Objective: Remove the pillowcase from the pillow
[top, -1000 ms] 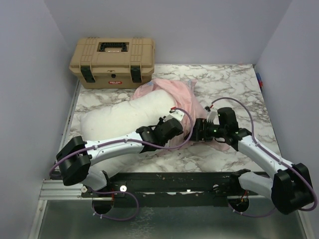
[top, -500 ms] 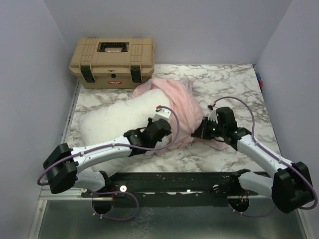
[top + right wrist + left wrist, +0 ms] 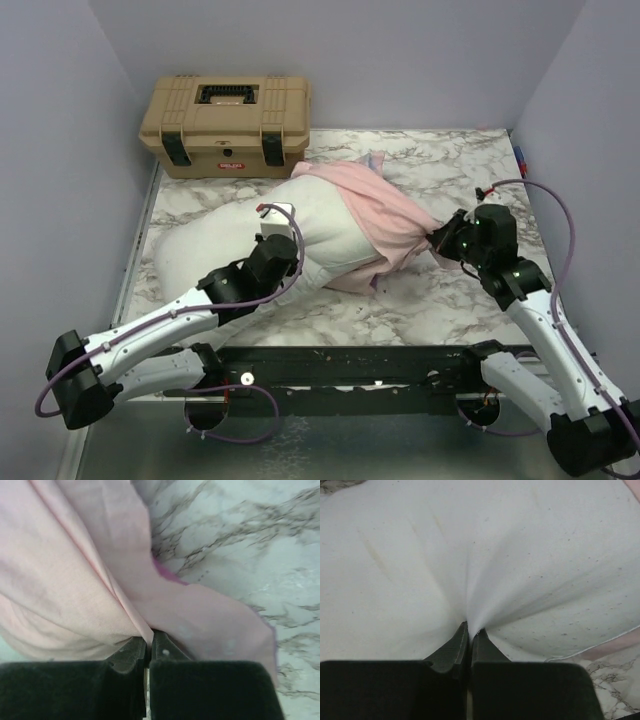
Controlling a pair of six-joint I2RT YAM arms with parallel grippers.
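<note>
Two grippers each pinch cloth, and the pillowcase [image 3: 378, 205] covers only the right end of the pillow [image 3: 225, 245].
The left gripper [image 3: 469, 630] is closed tight on a fold of the white pillow, and wrinkles spread from its tips. The right gripper [image 3: 149, 641] is closed on a bunch of the pale pink pillowcase, which stretches from the pillow toward the right. The pillow lies across the marble bench [image 3: 450, 160], in front of the tan toolbox [image 3: 228, 125].
</note>
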